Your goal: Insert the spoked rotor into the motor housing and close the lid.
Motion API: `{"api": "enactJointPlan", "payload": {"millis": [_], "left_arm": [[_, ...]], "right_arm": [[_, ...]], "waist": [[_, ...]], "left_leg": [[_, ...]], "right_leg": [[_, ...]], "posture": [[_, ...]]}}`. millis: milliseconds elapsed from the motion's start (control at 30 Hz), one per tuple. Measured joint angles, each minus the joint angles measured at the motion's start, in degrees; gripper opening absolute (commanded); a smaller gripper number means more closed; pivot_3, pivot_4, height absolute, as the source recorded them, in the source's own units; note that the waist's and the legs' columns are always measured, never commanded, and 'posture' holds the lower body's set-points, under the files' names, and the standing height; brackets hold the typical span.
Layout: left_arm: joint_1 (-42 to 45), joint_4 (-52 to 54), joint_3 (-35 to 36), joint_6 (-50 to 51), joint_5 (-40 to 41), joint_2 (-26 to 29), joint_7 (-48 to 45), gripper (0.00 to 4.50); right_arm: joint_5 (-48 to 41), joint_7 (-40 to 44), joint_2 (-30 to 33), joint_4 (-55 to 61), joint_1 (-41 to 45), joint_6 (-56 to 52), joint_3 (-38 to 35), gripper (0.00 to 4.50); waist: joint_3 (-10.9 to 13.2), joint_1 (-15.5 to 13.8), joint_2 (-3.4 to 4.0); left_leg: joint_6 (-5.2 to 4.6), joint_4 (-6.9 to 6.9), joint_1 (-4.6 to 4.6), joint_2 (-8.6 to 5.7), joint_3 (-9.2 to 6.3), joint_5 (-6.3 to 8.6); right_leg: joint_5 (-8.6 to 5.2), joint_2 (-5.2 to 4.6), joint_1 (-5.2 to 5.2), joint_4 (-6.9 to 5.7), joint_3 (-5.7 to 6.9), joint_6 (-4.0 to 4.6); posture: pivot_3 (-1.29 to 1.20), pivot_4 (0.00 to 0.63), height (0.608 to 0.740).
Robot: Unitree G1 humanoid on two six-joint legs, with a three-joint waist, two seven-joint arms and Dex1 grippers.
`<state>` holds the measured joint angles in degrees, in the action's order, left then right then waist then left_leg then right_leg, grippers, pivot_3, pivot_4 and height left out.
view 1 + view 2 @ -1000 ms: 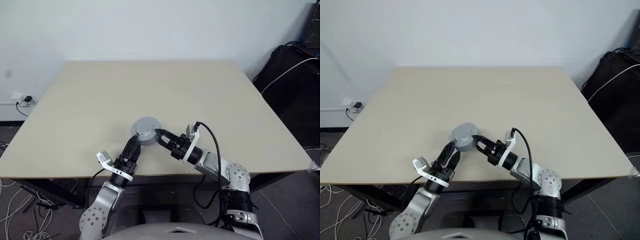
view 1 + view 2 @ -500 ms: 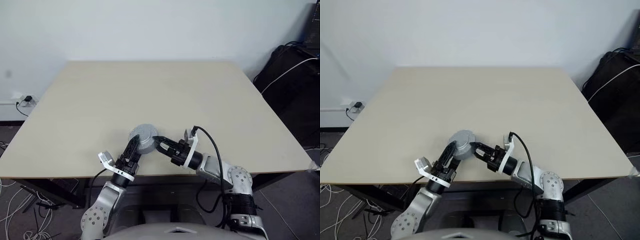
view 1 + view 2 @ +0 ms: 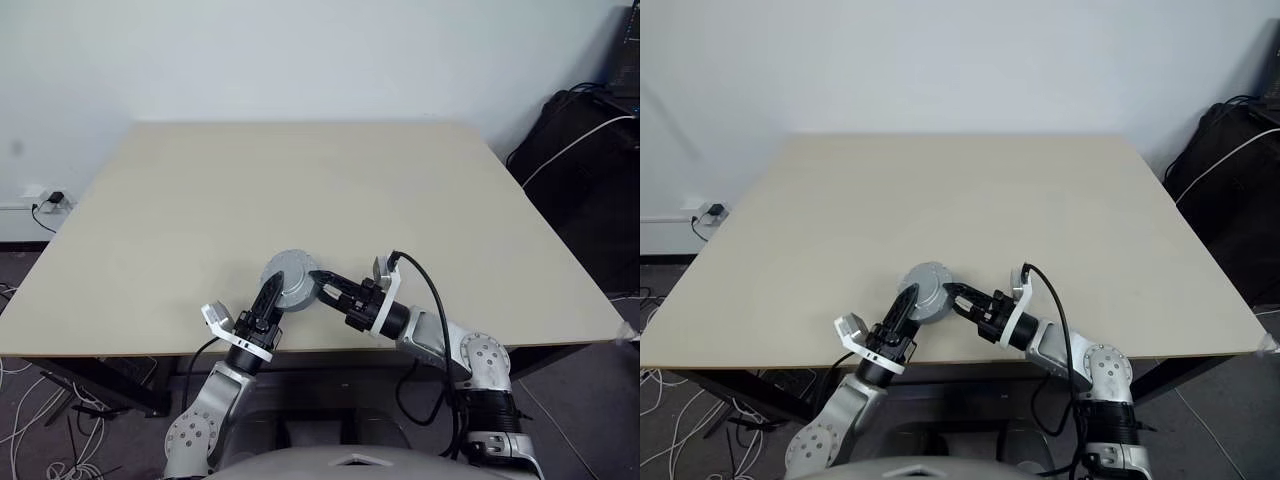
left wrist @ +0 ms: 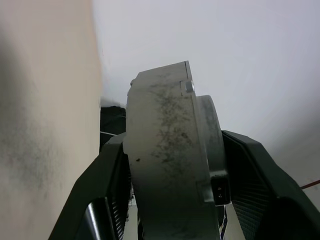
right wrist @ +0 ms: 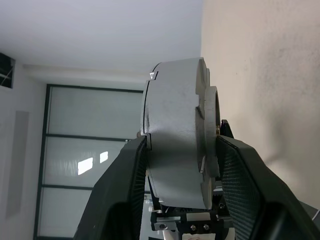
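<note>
Presently | right gripper (image 3: 322, 281) clamped on assembled motor housing (image 3: 291, 280) from 3 o'clock | left gripper (image 3: 271, 296) at 7 o'clock, fingers (image 4: 107, 200) bracketing rim, firm closure not confirmed | housing with lid (image 5: 207, 135) fitted, held well above surface (image 3: 300, 180) near front edge | handling judged: rigid, heavy, smooth metal; best gripped across flat faces.

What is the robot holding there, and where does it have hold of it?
A round grey motor unit, clamped across its flat faces at the rim by the right gripper and left gripper.
</note>
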<state>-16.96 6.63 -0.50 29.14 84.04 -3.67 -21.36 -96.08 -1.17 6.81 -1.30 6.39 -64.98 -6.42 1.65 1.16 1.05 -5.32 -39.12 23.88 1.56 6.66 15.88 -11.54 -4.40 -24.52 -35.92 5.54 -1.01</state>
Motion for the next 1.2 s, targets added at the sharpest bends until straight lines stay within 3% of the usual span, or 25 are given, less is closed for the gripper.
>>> {"api": "enactJointPlan", "payload": {"millis": [233, 333, 500, 833, 1200], "left_arm": [[0.01, 0.0, 0.02, -0.14, 0.32, 0.0, -0.51, 2.33], [0.12, -0.01, 0.01, -0.87, -0.21, 0.01, -0.26, 2.29], [0.11, -0.62, 0.09, -2.77, -2.69, 0.0, 0.66, 2.14], [0.68, -0.63, 2.32, -10.85, -5.2, -0.09, 4.92, 2.14], [18.13, -8.87, 11.96, -20.69, -8.43, -0.59, 16.04, 2.14]], "right_arm": [[4.1, 2.83, 1.03, 2.95, -0.38, 1.44, 1.36, 2.1], [6.63, 3.49, 1.28, 3.59, -0.45, 2.37, 2.1, 2.8], [8.56, 4.2, 1.94, 3.93, -0.43, 2.21, 2.61, 4.47], [17.13, 6.3, 6.55, 6.33, -0.7, 3.83, 2.08, 4.5], [48.86, 15.09, 10.66, 13.11, -3.43, 21.17, 12.64, 4.5]], "waist": [[0.0, -0.03, 0.0], [0.0, -0.05, 0.0], [0.01, -0.14, -0.02], [0.03, -0.54, -0.06], [-0.01, -0.65, -0.36]], "left_leg": [[0.0, -0.01, 0.0, -0.01, 0.0, 0.0], [0.0, -0.01, -0.01, -0.01, 0.01, 0.0], [0.0, -0.01, 0.0, -0.01, 0.01, 0.0], [-0.01, -0.02, 0.01, -0.01, 0.01, 0.0], [-0.21, -0.12, 0.05, -0.06, 0.11, -0.12]], "right_leg": [[0.0, 0.0, 0.0, 0.0, 0.0, 0.0], [0.0, -0.01, 0.02, 0.0, 0.0, -0.01], [0.01, -0.01, 0.01, 0.0, 0.0, -0.01], [0.01, -0.01, 0.01, 0.01, 0.01, -0.01], [0.1, 0.35, 0.24, 0.0, -0.01, -0.15]], "posture": [[0.0, 0.0, 0.74], [0.0, 0.0, 0.74], [0.0, 0.0, 0.74], [0.0, 0.0, 0.74], [0.0, 0.0, 0.74]]}}
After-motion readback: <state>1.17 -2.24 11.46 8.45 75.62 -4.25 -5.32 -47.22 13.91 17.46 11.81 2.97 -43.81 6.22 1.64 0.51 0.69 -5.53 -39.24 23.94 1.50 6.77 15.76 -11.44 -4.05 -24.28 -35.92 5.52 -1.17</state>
